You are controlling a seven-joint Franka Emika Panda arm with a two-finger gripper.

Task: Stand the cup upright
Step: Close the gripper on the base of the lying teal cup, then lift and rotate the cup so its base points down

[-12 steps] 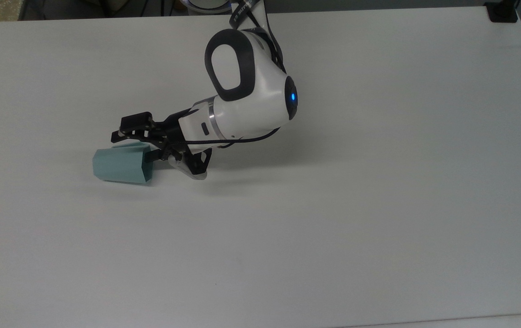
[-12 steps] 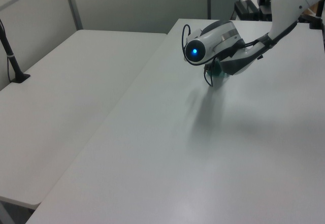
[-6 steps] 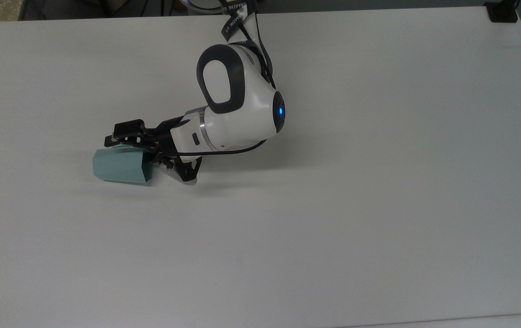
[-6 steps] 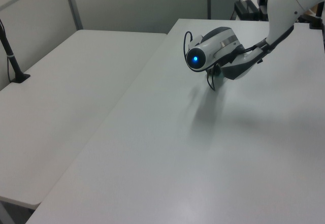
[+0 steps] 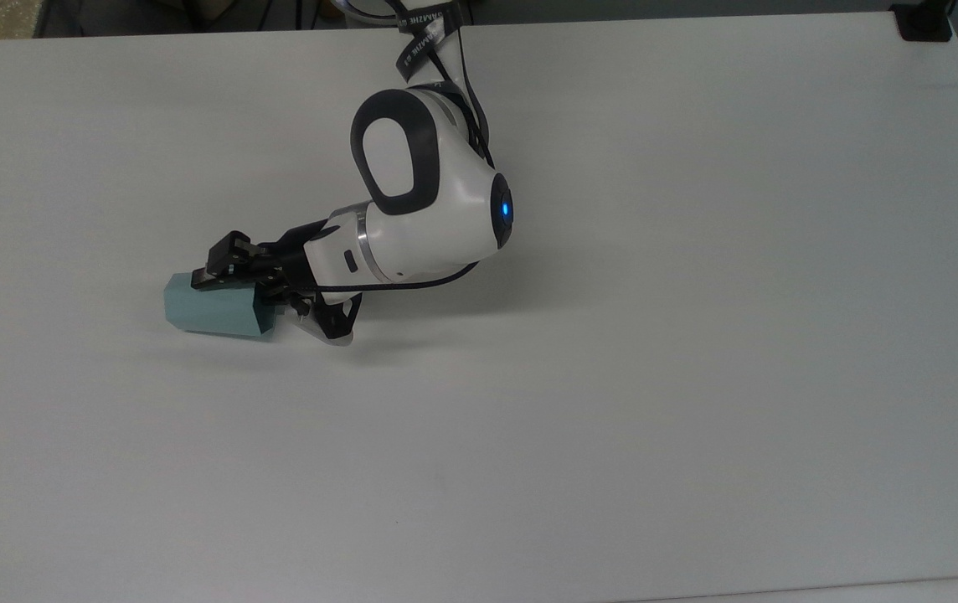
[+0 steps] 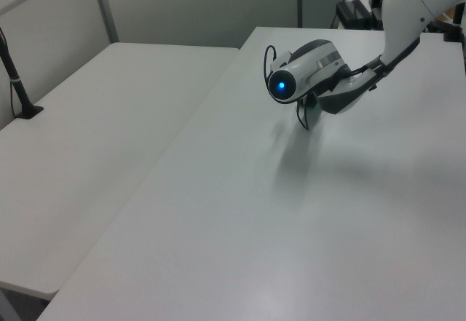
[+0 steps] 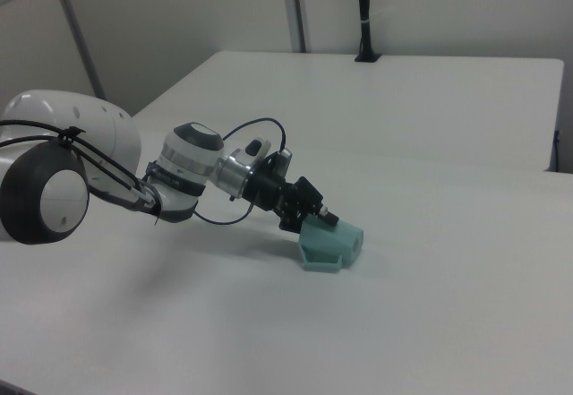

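The cup (image 5: 213, 308) is pale teal and faceted. It lies on its side on the white table (image 5: 613, 377), with its wide rim toward the top view's right and its narrow base toward the top view's left. My gripper (image 5: 229, 270) reaches in from the top view's right and rests on the cup's upper wall at the rim end. In the right view the gripper (image 7: 320, 218) sits on top of the cup (image 7: 333, 244), at the end nearer the arm. The white wrist (image 5: 420, 234) slants down toward it.
A black clamp base (image 5: 924, 23) sits at the table's far right corner in the top view. A second white table (image 6: 95, 139) with a black post (image 6: 16, 81) stands at the left view's left. Another table (image 7: 430, 81) lies behind in the right view.
The arm has swung toward the top view's left and lowered, bringing the gripper further over the cup. The cup has slid slightly toward the top view's left.
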